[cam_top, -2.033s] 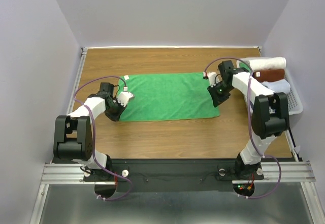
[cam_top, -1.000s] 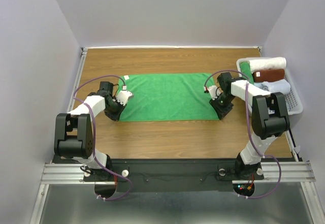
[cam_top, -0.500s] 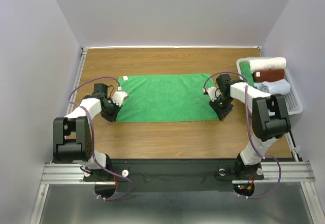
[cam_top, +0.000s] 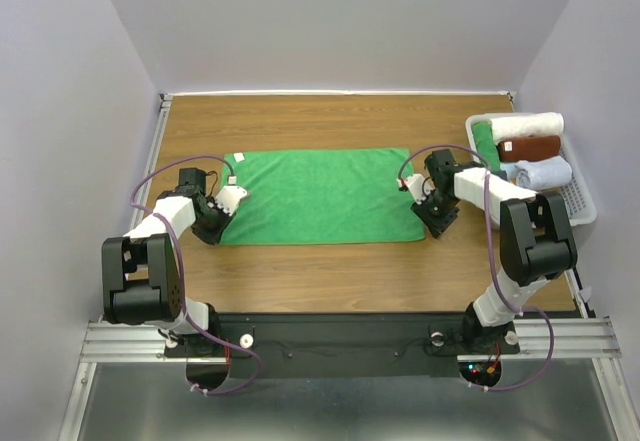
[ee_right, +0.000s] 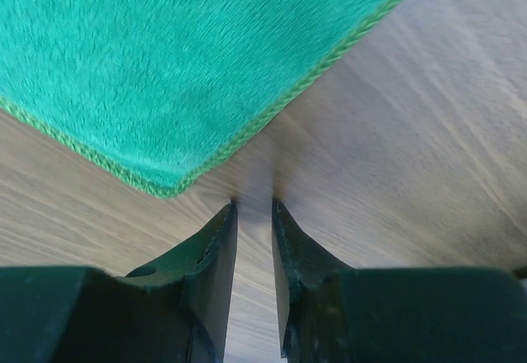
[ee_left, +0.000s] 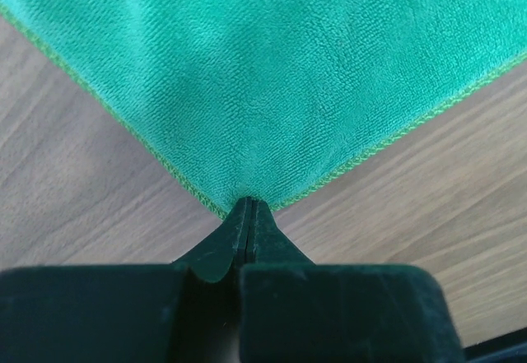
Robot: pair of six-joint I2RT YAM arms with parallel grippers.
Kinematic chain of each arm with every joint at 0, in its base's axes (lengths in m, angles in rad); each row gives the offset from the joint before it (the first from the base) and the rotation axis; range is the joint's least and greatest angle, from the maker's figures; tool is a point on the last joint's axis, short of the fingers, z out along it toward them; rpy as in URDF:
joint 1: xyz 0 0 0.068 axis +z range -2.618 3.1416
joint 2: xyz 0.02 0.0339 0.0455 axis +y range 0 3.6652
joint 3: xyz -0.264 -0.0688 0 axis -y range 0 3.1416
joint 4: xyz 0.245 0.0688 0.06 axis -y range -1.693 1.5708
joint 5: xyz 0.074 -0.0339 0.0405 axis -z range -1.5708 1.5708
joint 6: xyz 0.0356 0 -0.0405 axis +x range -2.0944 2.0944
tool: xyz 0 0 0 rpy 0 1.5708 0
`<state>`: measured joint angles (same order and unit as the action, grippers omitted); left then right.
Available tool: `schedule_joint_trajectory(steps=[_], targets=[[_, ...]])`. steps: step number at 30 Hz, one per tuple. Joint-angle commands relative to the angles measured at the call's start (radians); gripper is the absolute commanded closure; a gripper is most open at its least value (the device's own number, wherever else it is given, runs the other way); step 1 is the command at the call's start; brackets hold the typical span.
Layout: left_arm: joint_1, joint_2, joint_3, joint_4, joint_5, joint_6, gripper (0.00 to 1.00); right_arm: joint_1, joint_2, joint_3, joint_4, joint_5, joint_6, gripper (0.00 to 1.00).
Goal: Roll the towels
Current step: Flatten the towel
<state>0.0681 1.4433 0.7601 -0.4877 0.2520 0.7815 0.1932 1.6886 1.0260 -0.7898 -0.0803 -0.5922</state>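
The bright green towel point(cam_top: 320, 196) lies flat and spread on the wooden table. My left gripper point(cam_top: 221, 224) is at its near-left corner; in the left wrist view the gripper point(ee_left: 248, 202) is shut on that corner of the green towel point(ee_left: 263, 75). My right gripper point(cam_top: 433, 223) is by the near-right corner; in the right wrist view the gripper point(ee_right: 253, 206) is slightly open and empty, tips on the bare wood, just clear of the green towel's corner point(ee_right: 169, 183). The pale bluish-white towel point(cam_top: 546, 171) lies in the basket at the right.
A pale plastic basket point(cam_top: 582, 201) stands at the table's right edge. It holds a long cream-white rolled towel point(cam_top: 522, 124), a brown rolled towel point(cam_top: 531, 147) and a green roll point(cam_top: 485, 141). A raised rail point(cam_top: 330, 93) runs along the table's near edge.
The green towel has shifted left and been drawn flat, pulled by my left gripper. My right gripper has come down to the near-right corner, let go of the towel and opened.
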Motion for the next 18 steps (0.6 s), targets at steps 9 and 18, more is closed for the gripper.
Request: schedule_joint_trajectory(steps=[9, 18], targets=[[0.012, -0.024, 0.019, -0.196, 0.021, 0.039, 0.9, 0.026, -0.079, 0.141, -0.149, -0.14, 0.078, 0.69], [0.012, -0.015, 0.013, -0.172, 0.021, 0.029, 0.9, 0.032, 0.023, 0.204, -0.117, -0.263, 0.176, 0.69]])
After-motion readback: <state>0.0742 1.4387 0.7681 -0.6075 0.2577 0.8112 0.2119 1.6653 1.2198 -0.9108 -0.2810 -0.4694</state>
